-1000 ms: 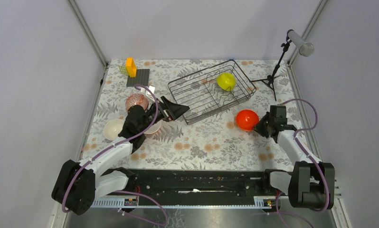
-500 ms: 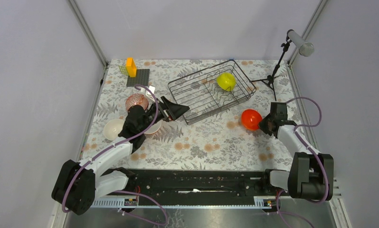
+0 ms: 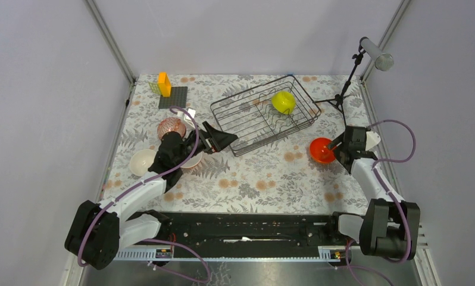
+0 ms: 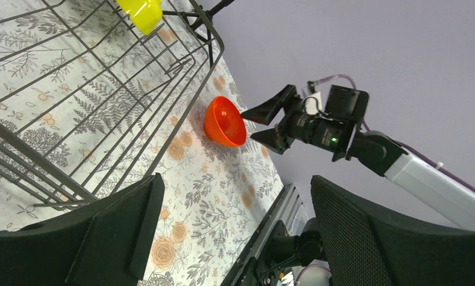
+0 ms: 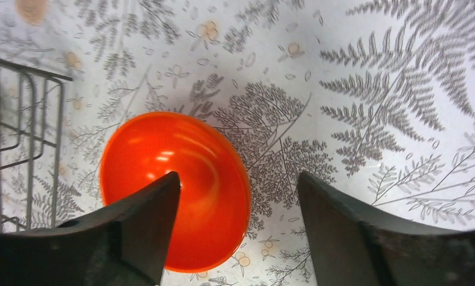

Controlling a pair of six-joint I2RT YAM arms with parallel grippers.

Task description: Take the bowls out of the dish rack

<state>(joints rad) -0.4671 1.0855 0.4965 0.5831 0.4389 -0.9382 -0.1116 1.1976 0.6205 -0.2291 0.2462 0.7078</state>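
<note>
Beside dish rack (image 3: 254, 121), orange bowl (image 3: 322, 150); R end effector (image 5: 235, 179) wide at it; L end effector (image 4: 235, 182) wide.

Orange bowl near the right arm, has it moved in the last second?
Yes. The orange bowl has shifted right, farther from the dish rack's near corner, along with the right end effector.

The top camera hangs high at the 6 o'clock edge, looking steeply down over the whole tabletop (image 3: 253, 179). The left wrist camera skims low toward 3 o'clock; the right wrist camera stares down from close. All three catch the orange bowl (image 3: 322, 150).
</note>
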